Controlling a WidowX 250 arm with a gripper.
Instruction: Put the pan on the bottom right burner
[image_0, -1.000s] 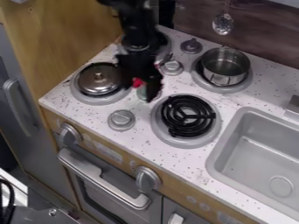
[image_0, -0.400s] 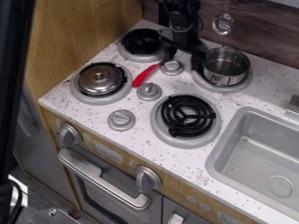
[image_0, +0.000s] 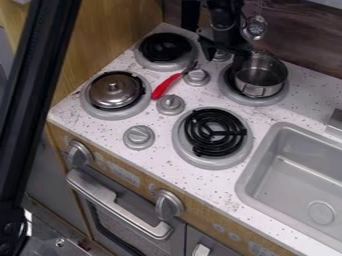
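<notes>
My gripper (image_0: 226, 56) is over the back of the stove with its fingers spread open, one of them close against the left rim of the steel pan (image_0: 259, 80). Whether that finger touches the rim I cannot tell. The pan stands upright on the top right burner (image_0: 266, 101), toward its right side. Nearer the counter's front is the bottom right burner (image_0: 214, 132), with bare black coils inside a grey ring.
A silver lid (image_0: 115, 91) rests on the bottom left burner. A red-handled utensil (image_0: 165, 86) lies among the knobs, near the top left burner (image_0: 165, 49). The sink (image_0: 297, 175) is at right, and a ladle (image_0: 255, 27) hangs behind.
The gripper moved from above the left burners rightward to the pan, uncovering the red-handled utensil. The pan has shifted very slightly right. A dark bar came in at left.
</notes>
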